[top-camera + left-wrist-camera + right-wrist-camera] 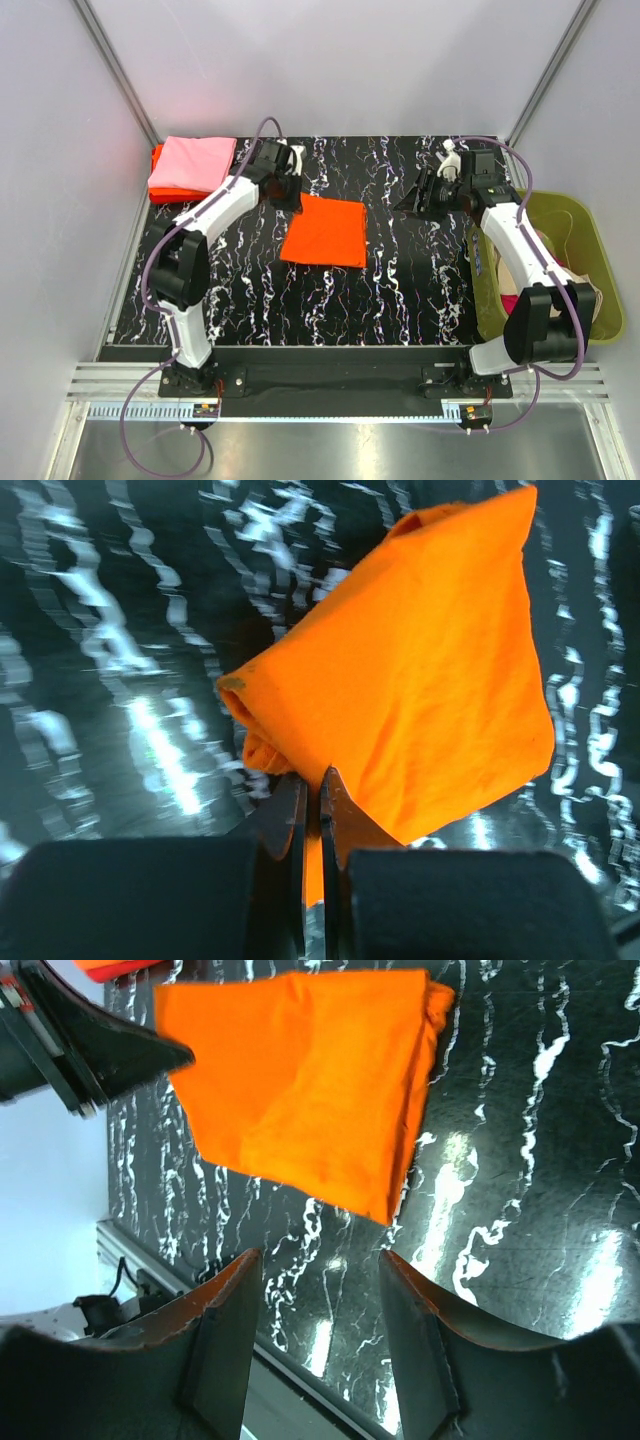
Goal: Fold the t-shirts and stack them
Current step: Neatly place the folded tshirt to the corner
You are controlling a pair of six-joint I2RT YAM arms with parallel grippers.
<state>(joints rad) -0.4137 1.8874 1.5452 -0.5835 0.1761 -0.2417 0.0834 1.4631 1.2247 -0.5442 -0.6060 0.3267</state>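
Note:
A bright orange t-shirt (325,232) lies folded into a rectangle at the middle of the marbled black table. My left gripper (290,192) is at its far left corner. In the left wrist view that gripper (312,790) is shut on the edge of the orange t-shirt (420,670), whose corner is bunched and raised. My right gripper (415,195) hangs open to the right of the shirt, apart from it. In the right wrist view it (320,1270) has nothing between its fingers and the orange t-shirt (310,1080) lies beyond them.
At the back left corner a folded light pink t-shirt (192,162) rests on a red-orange one (157,155). An olive-green basket (585,215) stands at the right table edge with beige (600,300) and magenta (572,270) cloth inside, partly hidden by the right arm.

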